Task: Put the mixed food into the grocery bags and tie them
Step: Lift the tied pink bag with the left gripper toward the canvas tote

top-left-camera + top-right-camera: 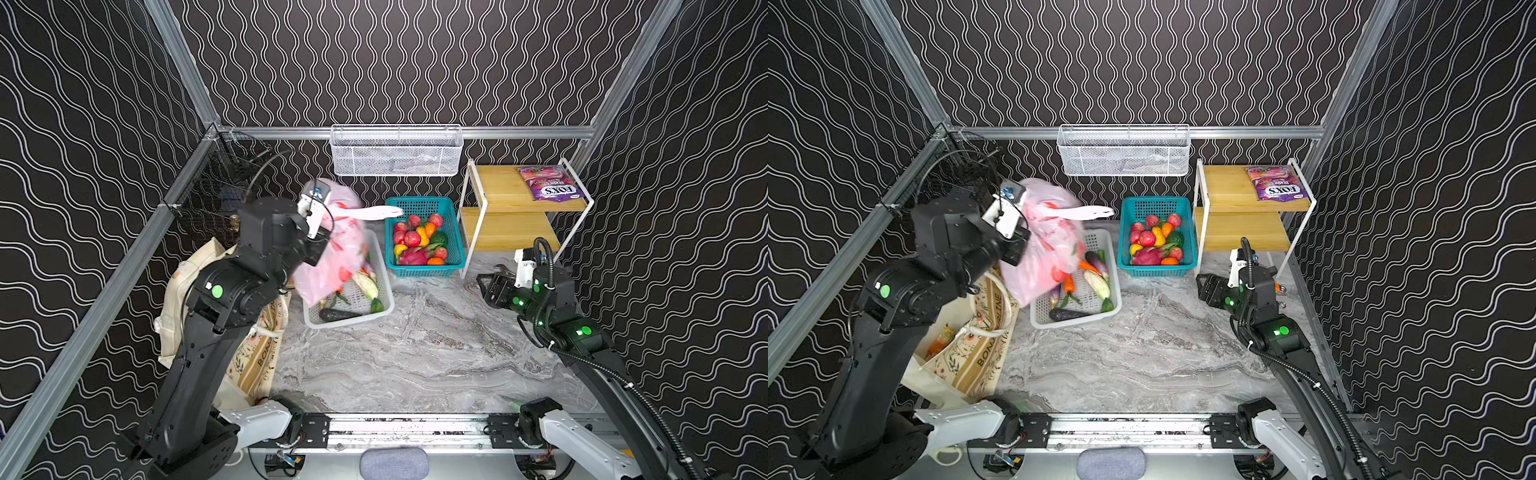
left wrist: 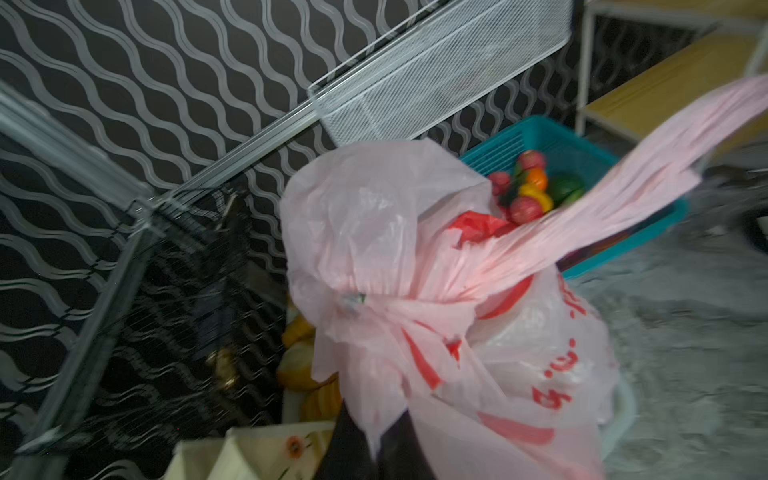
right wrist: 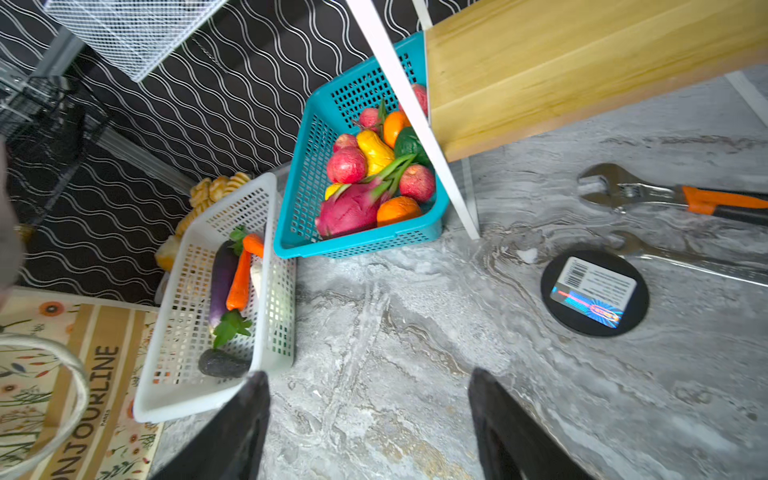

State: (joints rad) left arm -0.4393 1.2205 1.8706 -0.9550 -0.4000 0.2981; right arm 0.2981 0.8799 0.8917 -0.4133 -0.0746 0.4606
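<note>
The pink plastic bag (image 1: 338, 259) (image 1: 1050, 245) with red prints hangs bulging over the white basket. In the left wrist view my left gripper (image 2: 378, 440) is shut on a fold of the pink plastic bag (image 2: 415, 249) near its gathered neck. One loop handle (image 1: 374, 212) sticks out toward the teal basket. The cream floral tote (image 1: 253, 361) (image 1: 976, 357) stands open under my left arm, and an orange packet (image 1: 942, 343) shows inside it. A purple FOX'S pouch (image 1: 550, 189) lies on the shelf top. My right gripper (image 3: 370, 378) (image 1: 482, 284) is open and empty above the marble table.
The white basket (image 1: 353, 322) holds eggplants, two carrots and corn. The teal basket (image 1: 424, 270) holds fruits. A wooden shelf rack (image 1: 498, 187) stands at the back right, with wrenches (image 3: 648, 193) and a black disc (image 3: 594, 293) beside it. A white mesh basket (image 1: 395, 149) hangs on the back wall. Bread rolls (image 3: 216, 187) lie behind the white basket.
</note>
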